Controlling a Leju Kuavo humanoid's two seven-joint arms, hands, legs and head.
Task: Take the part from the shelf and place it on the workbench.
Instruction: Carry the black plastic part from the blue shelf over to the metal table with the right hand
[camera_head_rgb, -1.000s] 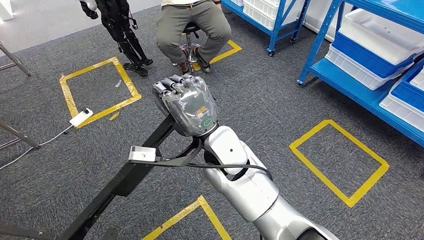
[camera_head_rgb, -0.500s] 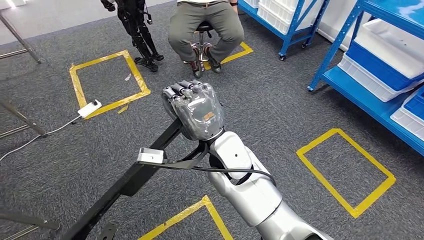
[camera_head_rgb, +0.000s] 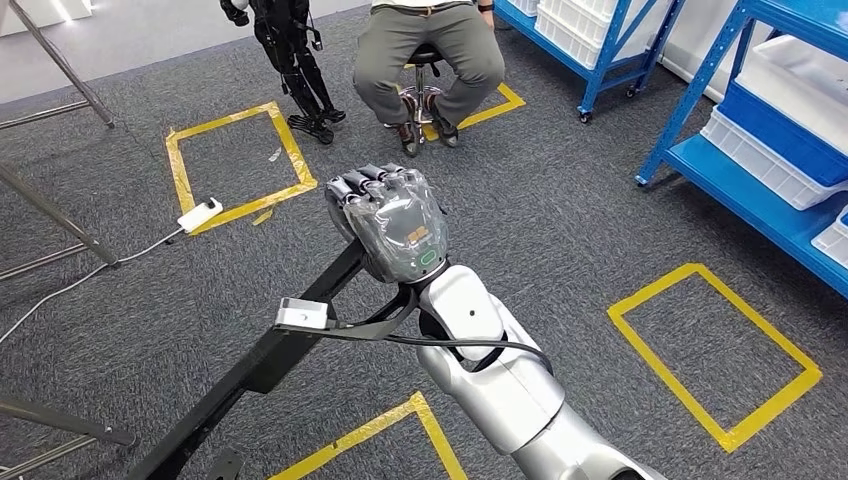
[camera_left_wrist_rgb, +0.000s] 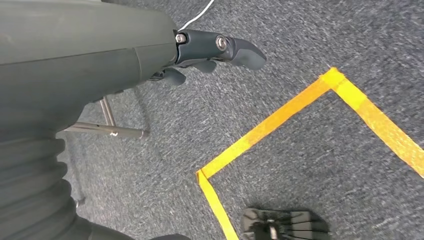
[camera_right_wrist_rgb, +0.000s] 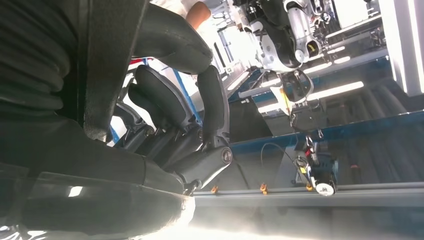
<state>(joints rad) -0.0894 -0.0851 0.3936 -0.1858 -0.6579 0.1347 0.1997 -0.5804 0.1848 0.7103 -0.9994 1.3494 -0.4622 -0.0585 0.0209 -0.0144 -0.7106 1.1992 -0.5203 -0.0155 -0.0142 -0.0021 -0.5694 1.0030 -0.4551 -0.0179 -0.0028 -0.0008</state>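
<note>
Part: cannot be picked out in any view; whether it sits in the right hand (camera_head_rgb: 388, 222) cannot be told. That hand is raised mid-frame in the head view, back toward the camera under a clear cover, fingers (camera_head_rgb: 365, 186) curled together; the right wrist view shows the fingers (camera_right_wrist_rgb: 165, 100) folded inward, but what they enclose, if anything, is hidden. Landmark: blue shelf (camera_head_rgb: 760, 175), well apart from the right hand, off to its right, carrying white bins (camera_head_rgb: 770, 150). No worktop identified. A seated person (camera_head_rgb: 428, 55) is beyond the hand, nearer to the shelf; yellow tape squares (camera_head_rgb: 735, 350) mark the carpet between. Left hand (camera_left_wrist_rgb: 210, 50): hangs over the carpet, fingers loosely bent, holding nothing. Risk (judgement): the black frame bar (camera_head_rgb: 260, 360) and cable lie just beside the right arm; a swing toward the shelf could snag them, or catch the person. View difference: the left wrist view gives floor tape and a metal leg; the head view gives the shelf.
</note>
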